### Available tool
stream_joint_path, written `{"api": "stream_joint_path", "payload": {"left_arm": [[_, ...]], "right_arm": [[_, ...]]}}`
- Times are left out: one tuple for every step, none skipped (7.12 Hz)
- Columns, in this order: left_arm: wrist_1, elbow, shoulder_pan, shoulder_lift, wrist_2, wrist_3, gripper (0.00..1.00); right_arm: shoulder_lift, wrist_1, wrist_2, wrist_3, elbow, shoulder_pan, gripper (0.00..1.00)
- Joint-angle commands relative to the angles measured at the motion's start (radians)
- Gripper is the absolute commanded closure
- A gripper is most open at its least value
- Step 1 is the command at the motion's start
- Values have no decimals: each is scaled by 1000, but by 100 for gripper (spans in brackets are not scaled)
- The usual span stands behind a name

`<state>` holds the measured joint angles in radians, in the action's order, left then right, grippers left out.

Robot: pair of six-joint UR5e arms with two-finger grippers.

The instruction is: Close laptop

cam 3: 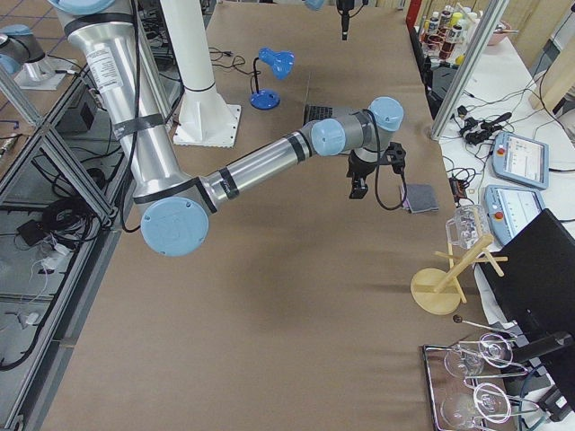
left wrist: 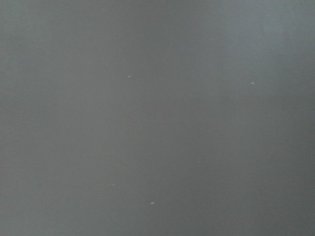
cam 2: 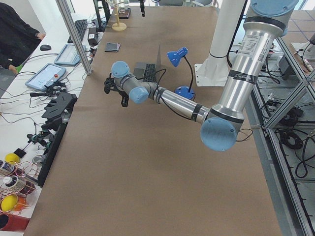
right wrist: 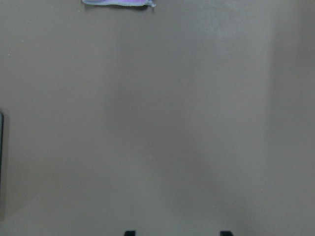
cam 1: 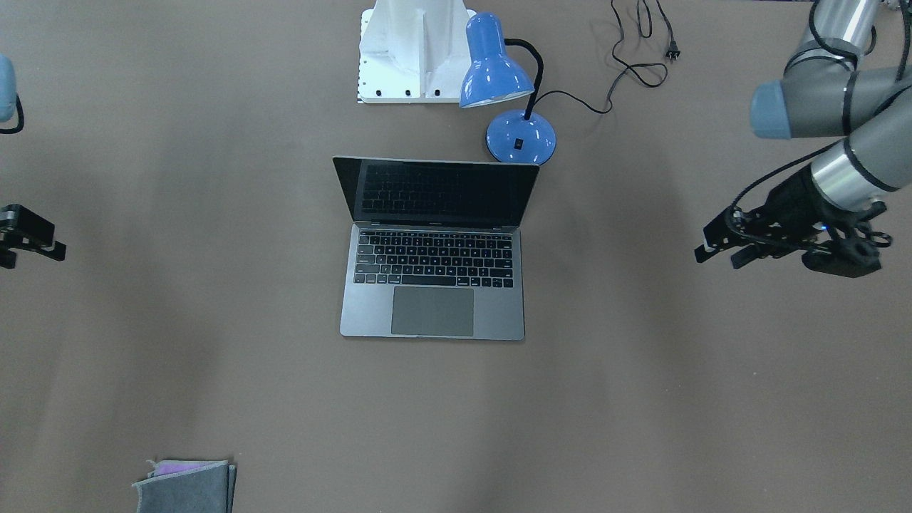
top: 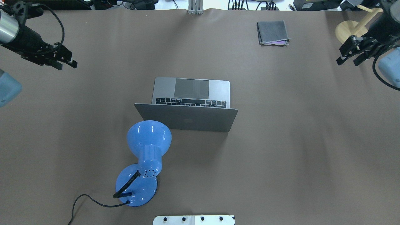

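Note:
The space-grey laptop [cam 1: 434,285] stands open in the middle of the table. Its black screen faces away from the robot, and its lid [top: 187,118] stands upright between the keyboard and the robot. My left gripper [top: 67,66] is open and empty, hovering far off to the laptop's side; it also shows in the front-facing view [cam 1: 719,258]. My right gripper [top: 347,62] is open and empty, far off on the opposite side, at the frame's left edge in the front-facing view [cam 1: 35,255]. The right wrist view shows mostly bare table, the edge of the folded cloth and two spread fingertips [right wrist: 129,232].
A blue desk lamp [top: 148,147] stands close behind the lid's left corner, its cord [top: 90,200] trailing on the table. A folded grey cloth [top: 272,32] lies at the far right. A wooden stand [top: 350,28] is near my right gripper. The white robot base [cam 1: 413,50] stands behind the lamp.

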<state>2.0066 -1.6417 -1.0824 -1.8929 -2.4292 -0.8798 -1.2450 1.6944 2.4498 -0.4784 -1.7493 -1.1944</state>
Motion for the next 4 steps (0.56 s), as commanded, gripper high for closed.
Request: {"api": "stream_joint_path", "payload": {"left_arm": [[24, -18, 77, -3, -10, -68, 100], [24, -32, 87, -3, -54, -117, 100], [27, -49, 99, -8, -56, -181, 100], [26, -78, 130, 1, -47, -194, 100]], "right_arm": [[-22, -146, 3, -224, -25, 110, 62], [-66, -151, 15, -227, -77, 137, 78], [-91, -151, 23, -227, -122, 165, 100], [-124, -153, 22, -233, -168, 211, 100]]}}
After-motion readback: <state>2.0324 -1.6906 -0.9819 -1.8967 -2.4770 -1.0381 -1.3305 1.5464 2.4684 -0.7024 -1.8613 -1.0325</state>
